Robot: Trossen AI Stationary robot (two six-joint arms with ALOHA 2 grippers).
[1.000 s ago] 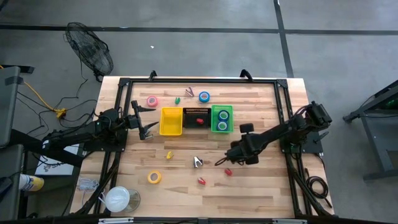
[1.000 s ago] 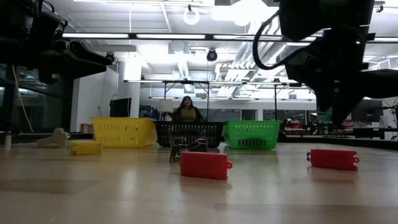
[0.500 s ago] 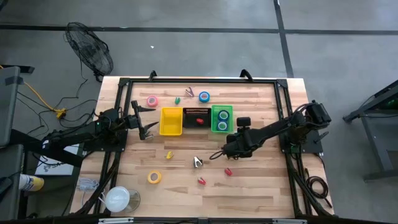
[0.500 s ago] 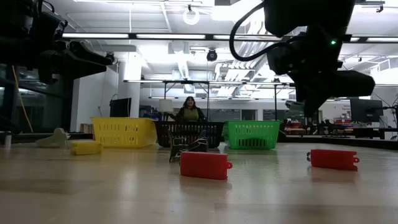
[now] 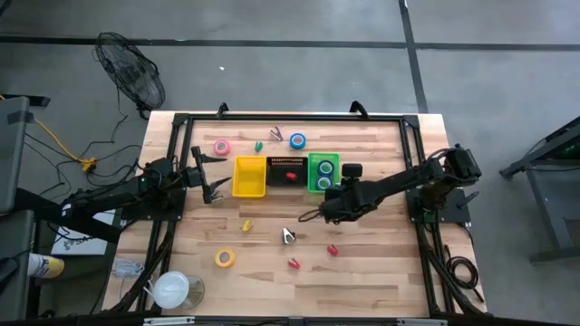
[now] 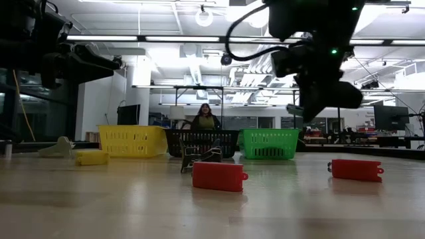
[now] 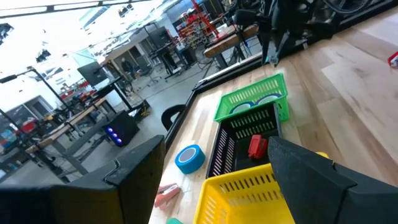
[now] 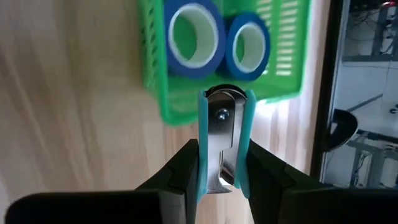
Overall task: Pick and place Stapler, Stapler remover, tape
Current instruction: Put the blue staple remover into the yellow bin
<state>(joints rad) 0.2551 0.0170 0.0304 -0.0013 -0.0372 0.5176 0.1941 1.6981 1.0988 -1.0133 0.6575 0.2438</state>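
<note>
Wooden counter (image 5: 381, 272), scanning left to right: left gripper (image 5: 215, 186) hangs just left of the yellow bin (image 5: 250, 177), fingers spread wide, nothing in them. Pink tape (image 5: 221, 147) sits near the far edge, yellow tape (image 5: 225, 258) near the front. Three bins stand in a row touching each other — yellow, then black bin (image 5: 286, 171) with a red stapler (image 7: 257, 145) inside, then green bin (image 5: 323, 172) holding two blue tape rolls (image 8: 194, 34). Another blue tape (image 5: 297, 140) lies behind the bins, loose on the counter. In front of the row: a small yellow stapler (image 5: 246, 225), a metal remover (image 5: 288, 236), and two red staplers (image 6: 220, 176) nearer the front edge. Right gripper (image 5: 345, 185) is above the counter just in front of the green bin — narrowed and clamped on a teal stapler remover (image 8: 222, 142), held upright between the fingers, lifted clear of the surface. A person (image 6: 206, 118) sits beyond the counter, behind the black bin in the low view.
</note>
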